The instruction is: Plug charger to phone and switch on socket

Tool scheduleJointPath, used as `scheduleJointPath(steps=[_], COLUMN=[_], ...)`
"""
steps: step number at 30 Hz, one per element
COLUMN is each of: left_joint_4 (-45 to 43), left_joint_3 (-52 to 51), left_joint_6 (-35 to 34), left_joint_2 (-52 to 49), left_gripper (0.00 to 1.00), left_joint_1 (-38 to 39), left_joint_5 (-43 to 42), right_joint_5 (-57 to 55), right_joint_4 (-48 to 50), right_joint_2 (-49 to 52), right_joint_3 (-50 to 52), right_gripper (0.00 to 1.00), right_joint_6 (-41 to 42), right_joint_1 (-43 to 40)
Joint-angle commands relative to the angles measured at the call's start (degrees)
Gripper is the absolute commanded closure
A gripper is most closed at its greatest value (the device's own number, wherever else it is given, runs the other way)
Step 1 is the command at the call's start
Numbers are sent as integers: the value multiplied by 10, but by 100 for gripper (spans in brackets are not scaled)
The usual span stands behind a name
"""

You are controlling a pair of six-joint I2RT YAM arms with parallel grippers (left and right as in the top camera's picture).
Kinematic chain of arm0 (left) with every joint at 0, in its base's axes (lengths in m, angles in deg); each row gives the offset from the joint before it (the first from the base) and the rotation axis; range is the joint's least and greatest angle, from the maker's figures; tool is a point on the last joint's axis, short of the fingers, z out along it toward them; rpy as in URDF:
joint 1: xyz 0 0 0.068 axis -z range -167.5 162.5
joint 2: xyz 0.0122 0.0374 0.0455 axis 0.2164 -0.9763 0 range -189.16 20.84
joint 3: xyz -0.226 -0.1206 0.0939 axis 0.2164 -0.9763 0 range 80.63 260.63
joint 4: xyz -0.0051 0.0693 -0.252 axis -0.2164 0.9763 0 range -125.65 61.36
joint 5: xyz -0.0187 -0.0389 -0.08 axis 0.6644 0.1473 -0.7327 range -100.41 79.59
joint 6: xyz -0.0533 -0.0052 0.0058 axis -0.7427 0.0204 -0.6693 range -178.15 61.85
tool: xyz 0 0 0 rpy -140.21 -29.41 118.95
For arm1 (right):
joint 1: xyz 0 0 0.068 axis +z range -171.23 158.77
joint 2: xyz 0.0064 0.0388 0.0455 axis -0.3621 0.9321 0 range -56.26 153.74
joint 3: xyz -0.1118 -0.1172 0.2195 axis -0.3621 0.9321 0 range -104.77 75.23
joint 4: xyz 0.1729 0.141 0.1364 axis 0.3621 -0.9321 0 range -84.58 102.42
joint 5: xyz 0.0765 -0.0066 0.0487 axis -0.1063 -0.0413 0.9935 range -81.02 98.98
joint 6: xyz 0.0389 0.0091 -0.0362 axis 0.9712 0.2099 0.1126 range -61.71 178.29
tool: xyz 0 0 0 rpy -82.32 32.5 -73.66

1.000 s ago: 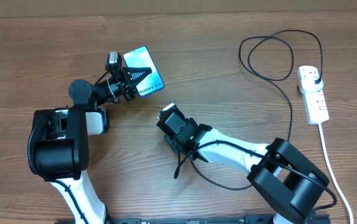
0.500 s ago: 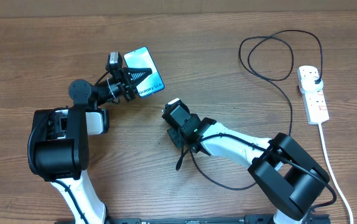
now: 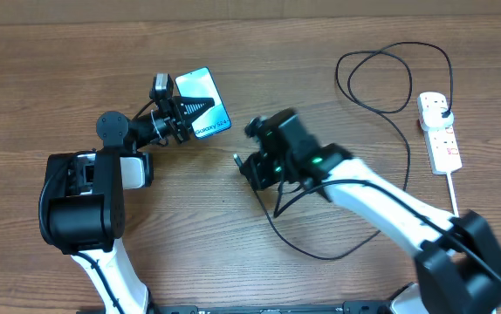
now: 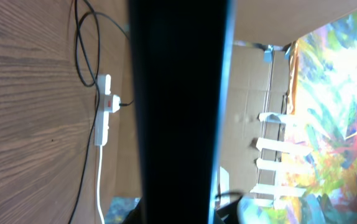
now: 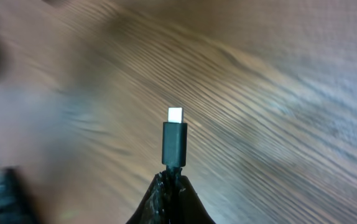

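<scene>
The phone (image 3: 203, 98), its screen glowing light blue, is held off the table at the upper left with my left gripper (image 3: 189, 105) shut on it. In the left wrist view the phone (image 4: 178, 93) is a dark slab filling the middle and hiding the jaws. My right gripper (image 3: 249, 167) is shut on the charger (image 3: 320, 255) just behind its connector tip (image 5: 173, 140), which points toward the phone with a gap between them. The black cable loops across the table to a plug (image 3: 443, 110) in the white socket (image 3: 442, 144) at the right.
The socket's thick white cord (image 3: 469, 244) runs down the right side toward the front edge. The cable's upper loop (image 3: 381, 78) lies near the back. My left arm's base (image 3: 80, 205) stands at the front left. The socket (image 4: 104, 118) also shows in the left wrist view.
My right gripper has closed on the cable end and risen straight up with it, lifting the cable off the table. The left gripper and phone have stayed put.
</scene>
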Motion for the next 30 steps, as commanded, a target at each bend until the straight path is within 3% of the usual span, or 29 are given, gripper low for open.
scheduleJointPath(steps=[1, 14, 30], left_joint_4=[-9, -1, 16], left_joint_3=[1, 1, 1], left_joint_6=[24, 47, 67], left_joint_2=[14, 14, 14], left_gripper=[95, 95, 95], left_joint_1=[4, 39, 41], left_joint_5=[-20, 3, 11], right_joint_5=[138, 236, 238], right_joint_4=[7, 26, 53], right_joint_2=[-23, -22, -22], right_joint_3=[-6, -5, -5], right_gripper=[96, 96, 96], right_joint_6=[23, 60, 78], right_joint_1=[-27, -59, -70])
